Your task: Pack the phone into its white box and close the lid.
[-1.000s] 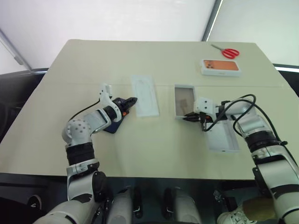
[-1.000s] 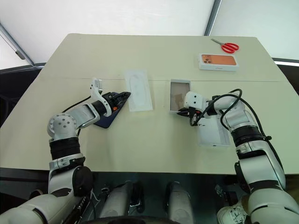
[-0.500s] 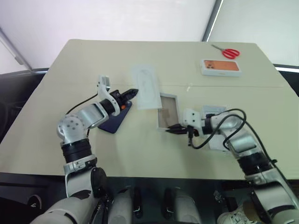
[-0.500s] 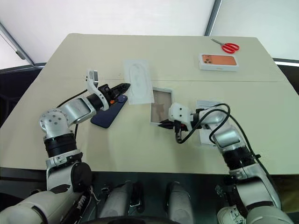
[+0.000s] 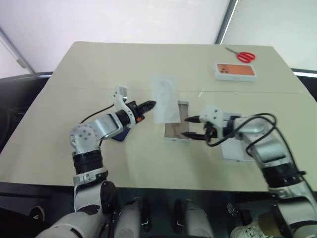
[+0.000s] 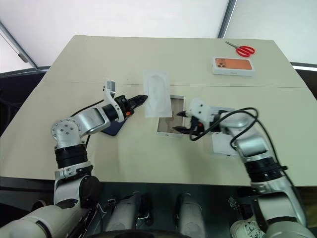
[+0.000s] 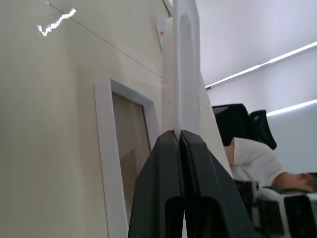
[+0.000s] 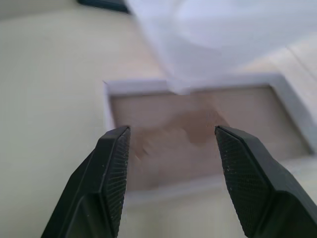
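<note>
My left gripper [image 5: 151, 103] is shut on the near edge of a thin white insert [image 5: 166, 91] and holds it up off the table, above the far end of the white box [image 5: 177, 129]. The box lies flat with its brownish floor bare. At the box's right edge my right gripper [image 5: 185, 127] is open, its fingers apart just above the box [image 8: 198, 134] and holding nothing. The dark navy phone [image 5: 117, 137] lies on the table, partly hidden under my left forearm. Under my right forearm, partly covered, lies the lid [image 5: 237, 151].
A white box with an orange phone picture [image 5: 234, 71] and red scissors [image 5: 243, 55] lie at the table's far right. In the left wrist view a person in a white top [image 7: 257, 158] is beyond the table.
My right gripper, which had dragged the box leftward, has let go of it, opened and drawn back a little. My left gripper has carried the insert rightward, above the box's far end.
</note>
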Available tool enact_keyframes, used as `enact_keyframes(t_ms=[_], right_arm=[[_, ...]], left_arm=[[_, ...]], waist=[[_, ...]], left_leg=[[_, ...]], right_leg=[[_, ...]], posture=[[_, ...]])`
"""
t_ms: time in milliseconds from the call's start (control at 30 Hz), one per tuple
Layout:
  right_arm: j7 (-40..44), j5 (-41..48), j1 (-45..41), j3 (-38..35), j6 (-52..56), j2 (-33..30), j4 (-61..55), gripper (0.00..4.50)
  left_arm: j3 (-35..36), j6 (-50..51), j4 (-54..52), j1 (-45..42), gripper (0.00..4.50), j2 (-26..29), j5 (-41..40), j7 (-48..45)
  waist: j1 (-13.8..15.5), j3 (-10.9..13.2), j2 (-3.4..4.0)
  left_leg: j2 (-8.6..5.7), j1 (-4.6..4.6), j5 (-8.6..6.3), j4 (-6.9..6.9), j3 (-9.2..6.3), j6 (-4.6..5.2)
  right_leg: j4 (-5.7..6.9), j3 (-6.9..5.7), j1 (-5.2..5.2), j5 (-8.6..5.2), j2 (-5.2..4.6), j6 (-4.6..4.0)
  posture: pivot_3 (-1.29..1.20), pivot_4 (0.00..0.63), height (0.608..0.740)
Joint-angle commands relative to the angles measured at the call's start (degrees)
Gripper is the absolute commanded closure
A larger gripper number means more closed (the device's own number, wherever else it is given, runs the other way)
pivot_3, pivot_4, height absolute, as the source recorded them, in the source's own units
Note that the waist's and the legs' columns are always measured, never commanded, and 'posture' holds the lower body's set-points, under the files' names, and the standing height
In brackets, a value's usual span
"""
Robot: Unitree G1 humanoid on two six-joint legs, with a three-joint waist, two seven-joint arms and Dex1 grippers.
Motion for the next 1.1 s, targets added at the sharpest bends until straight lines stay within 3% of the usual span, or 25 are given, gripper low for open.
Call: enact_keyframes(t_ms=[33,467,867,967,1100], right_arm=[[-0.4,-0.1,0.5,-3.9,-3.4,-3.1,1.8,1.68],[-3.5,-1.2,2.0,-4.2,-6.6,-2.8,3.6,1.68],[-4.7,-1.7,1.4,-3.9,-8.0,-2.4,5.0,1.68],[-4.9,-1.9,1.4,-3.7,-8.6,-2.3,5.3,1.61],[-4.9,-2.0,1.3,-3.6,-8.8,-2.1,5.5,1.61]], left_arm=[[-1.1,-0.7,0.7,-0.4,4.50,-0.6,-0.3,-0.3],[-7.3,1.6,6.2,-2.0,4.50,1.3,3.3,-4.2],[-6.8,-0.3,9.7,-3.1,4.50,-0.5,6.1,-4.4],[-8.5,-0.6,8.6,-3.3,3.57,-0.4,6.8,-6.4],[-10.3,-0.1,7.0,-3.4,1.58,-0.2,7.6,-7.5]], waist=[[-0.2,0.0,0.00],[-0.1,0.0,-0.01],[-0.2,0.0,-0.01],[-0.1,0.0,-0.01],[-0.1,0.0,-0.01]], left_leg=[[0.00,0.01,0.00,0.00,0.00,0.00],[0.01,0.01,0.01,0.00,0.02,0.00],[0.01,0.01,0.01,0.00,0.02,0.00],[0.01,0.01,0.01,0.00,0.02,0.00],[0.01,0.00,0.01,0.00,0.02,0.00]], right_leg=[[0.00,0.00,0.00,0.00,0.00,0.00],[0.00,-0.02,0.00,0.00,0.01,0.01],[0.00,-0.01,0.00,0.00,0.01,0.01],[0.00,-0.02,0.00,0.00,0.01,0.01],[0.00,-0.02,0.00,0.00,0.01,0.01]], posture=[[0.00,0.150,0.738],[0.00,0.150,0.738],[0.00,0.150,0.738],[0.00,0.150,0.738],[0.00,0.150,0.738]])
